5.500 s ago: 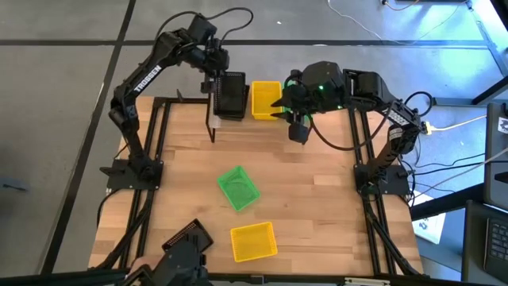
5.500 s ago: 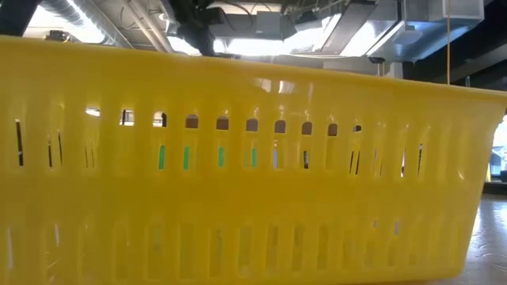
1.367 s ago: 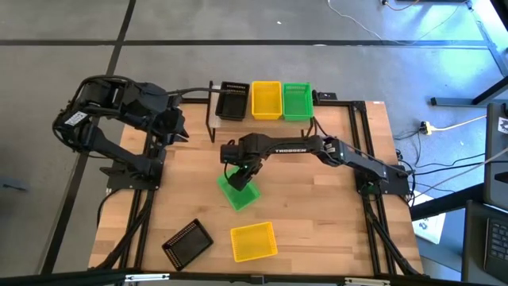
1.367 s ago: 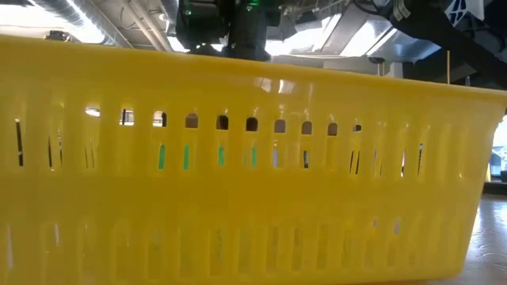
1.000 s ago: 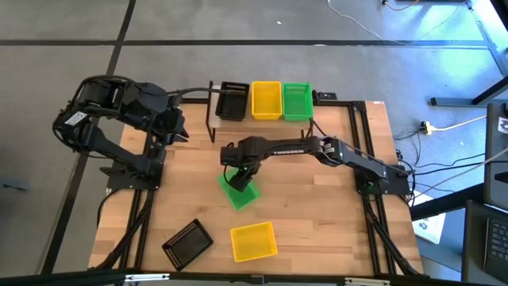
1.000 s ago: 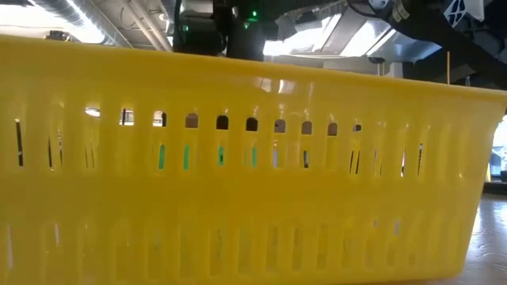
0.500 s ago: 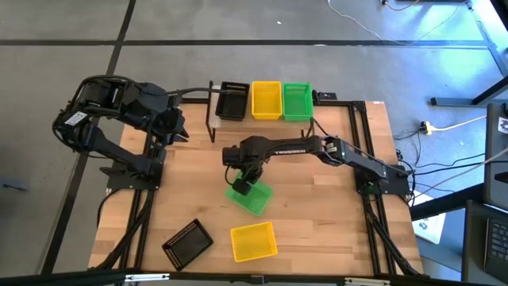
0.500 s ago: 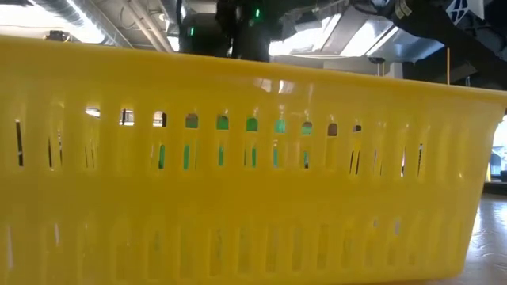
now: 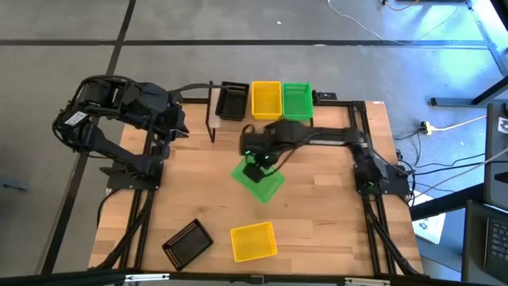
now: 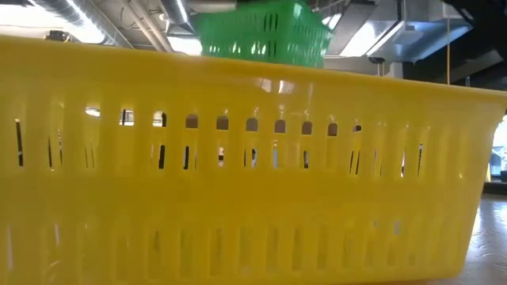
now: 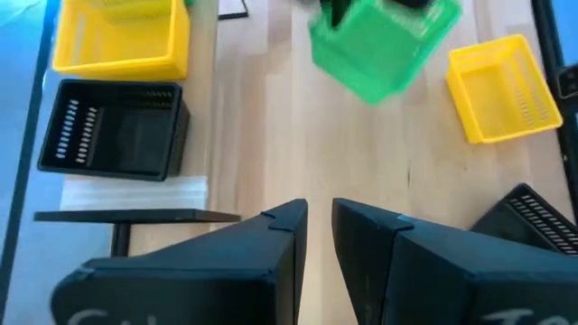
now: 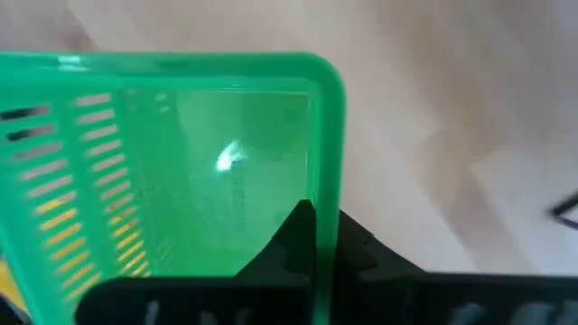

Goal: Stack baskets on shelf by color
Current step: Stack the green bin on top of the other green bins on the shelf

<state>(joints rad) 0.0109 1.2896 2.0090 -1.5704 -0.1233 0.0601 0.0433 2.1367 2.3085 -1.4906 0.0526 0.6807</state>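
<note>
My right gripper (image 9: 259, 164) is shut on a green basket (image 9: 263, 184) held above the table's middle; it shows high in the low view (image 10: 261, 33). On the shelf (image 11: 135, 191) at the far edge stand a black basket (image 9: 232, 101), a yellow one (image 9: 266, 100) and a green one (image 9: 297, 101). A yellow basket (image 9: 253, 241) and a black basket (image 9: 187, 242) rest on the table near the front edge. My left gripper (image 9: 176, 123) waits at the far left, empty, its fingers nearly together (image 11: 321, 226). My right gripper holds the green basket by its rim (image 12: 325, 194), on one wall not far from a corner. One finger (image 12: 300, 236) is inside the basket and one outside. The fingers come from above. The basket is lifted clear of the table, mouth up, hanging below the gripper.
The yellow basket (image 10: 238, 174) stands right in front of the low camera and hides most of the table. Bare wooden tabletop (image 9: 333, 206) lies to the right of the lifted basket. Black frame rails (image 9: 361, 159) run along the table's sides.
My right gripper has picked up the green basket from the table's middle and lifted it clear. The basket has turned about and risen above the yellow basket's rim in the low view.
</note>
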